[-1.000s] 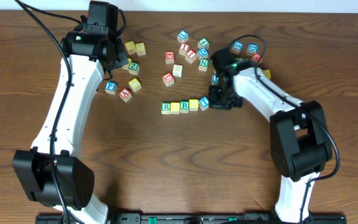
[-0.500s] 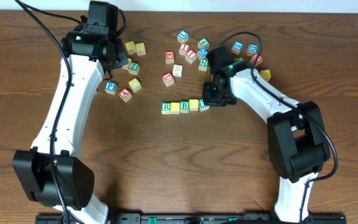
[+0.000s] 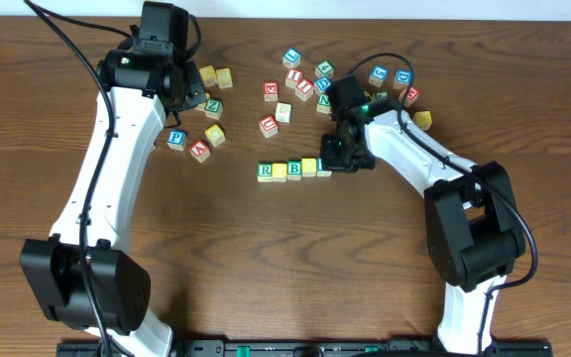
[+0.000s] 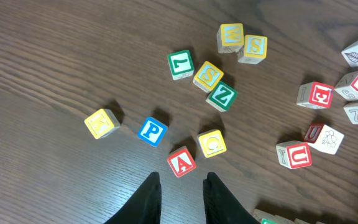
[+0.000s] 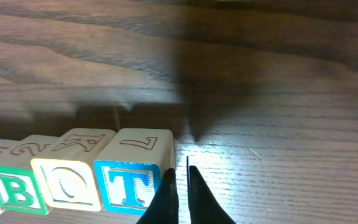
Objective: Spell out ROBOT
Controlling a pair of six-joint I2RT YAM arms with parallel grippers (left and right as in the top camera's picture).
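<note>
Near the middle of the bench (image 3: 266, 258) five cubes stand in one row running from 9 o'clock to 3 o'clock, each touching the next: the R cube (image 3: 265, 172), the first yellow-topped cube (image 3: 280, 172), the B cube (image 3: 293, 170), the second yellow-topped cube (image 3: 308, 167) and the T cube (image 5: 128, 185) at the 3 o'clock end. The right gripper (image 5: 180, 193) is low over the bench at 3 o'clock of the T cube, with one finger right against that cube's edge. Its jaws are pinched almost together, only a sliver between them, and it holds nothing. The left gripper (image 4: 182, 198) hangs above the loose cubes toward 10 o'clock of the row. Its jaws are a little apart and empty, with bare wood between them. The red A cube (image 4: 181, 162) and the blue P cube (image 4: 152, 131) lie just ahead of its fingertips
</note>
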